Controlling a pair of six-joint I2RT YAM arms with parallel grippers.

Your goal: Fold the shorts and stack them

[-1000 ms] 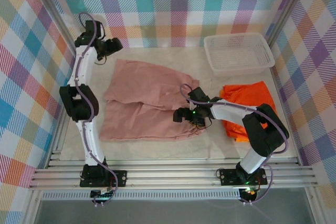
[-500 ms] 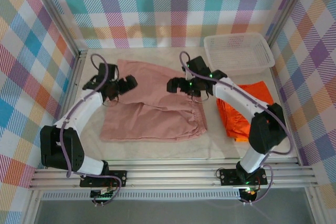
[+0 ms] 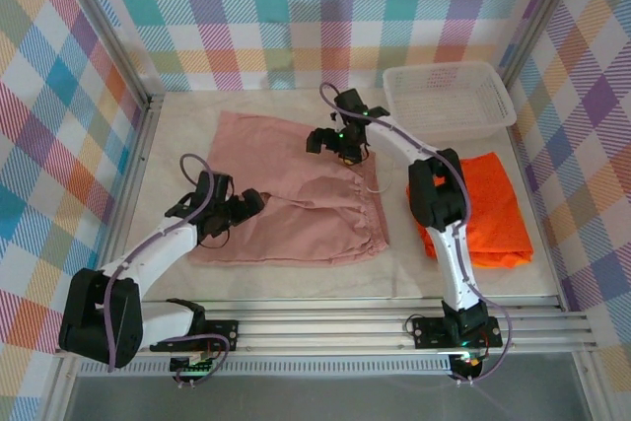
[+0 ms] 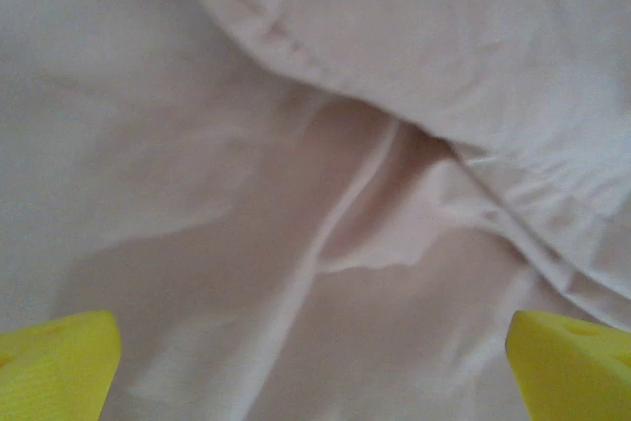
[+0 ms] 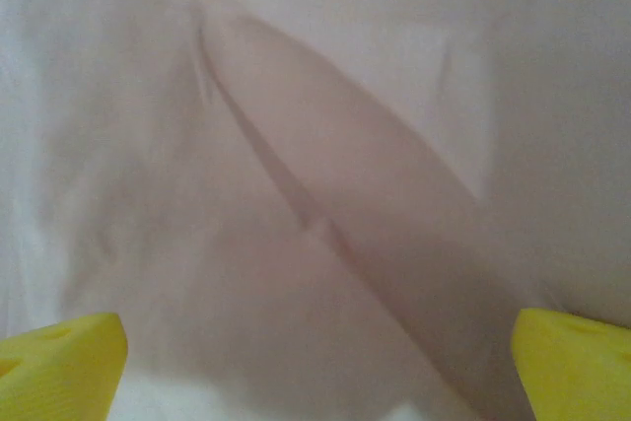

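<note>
Right now I see the pink shorts (image 3: 296, 184) spread flat across the middle of the table (image 3: 296, 278). The orange shorts (image 3: 488, 204) lie just beside them on the right, on the near side of the white basket (image 3: 449, 96). My left end effector (image 3: 246, 206) hovers over the left part of the pink cloth, its yellow fingertips (image 4: 54, 362) spread wide and holding nothing. My right end effector (image 3: 317, 141) is over the far edge of the pink shorts, equally wide and also empty.
</note>
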